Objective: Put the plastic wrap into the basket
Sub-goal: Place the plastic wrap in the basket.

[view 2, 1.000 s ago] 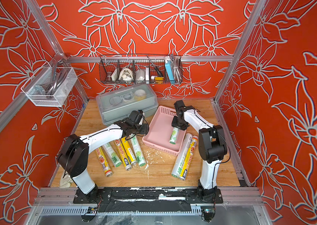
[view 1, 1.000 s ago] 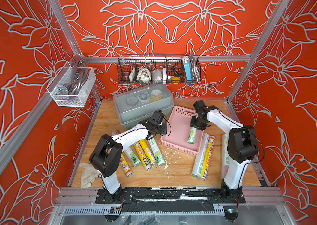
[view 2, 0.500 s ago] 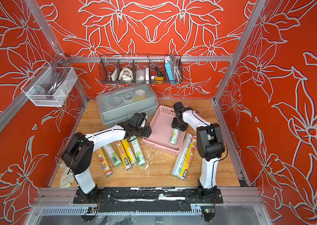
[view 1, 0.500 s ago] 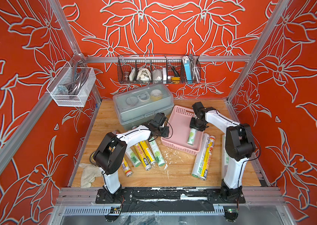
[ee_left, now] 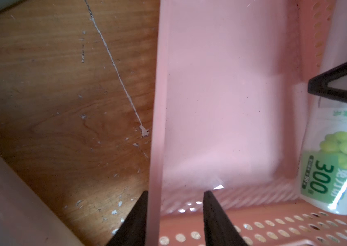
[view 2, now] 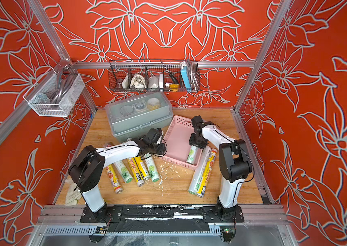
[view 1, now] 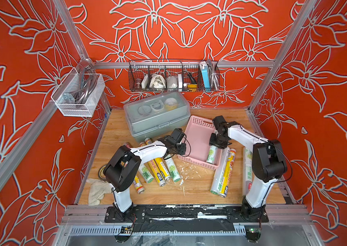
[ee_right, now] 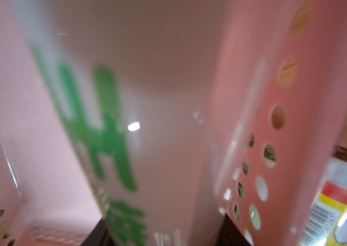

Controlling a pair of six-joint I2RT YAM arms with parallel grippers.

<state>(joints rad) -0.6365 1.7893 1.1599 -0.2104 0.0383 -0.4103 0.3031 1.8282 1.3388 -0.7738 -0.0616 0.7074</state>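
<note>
Left jaws moving off loose rolls [view 1: 161,168] onto basket [ee_left: 155,106] wall, straddling it, narrowing; grip cannot tell. Right jaws staying clenched on roll [view 1: 211,155] inside basket.

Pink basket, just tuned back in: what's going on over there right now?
The right gripper holds a white-green roll of plastic wrap down inside the pink basket, along its side wall, not yet released. The left gripper has its fingers astride the opposite wall, with a gap on the inner side. Several rolls lie on the table by the left arm, others beside the basket.
</note>
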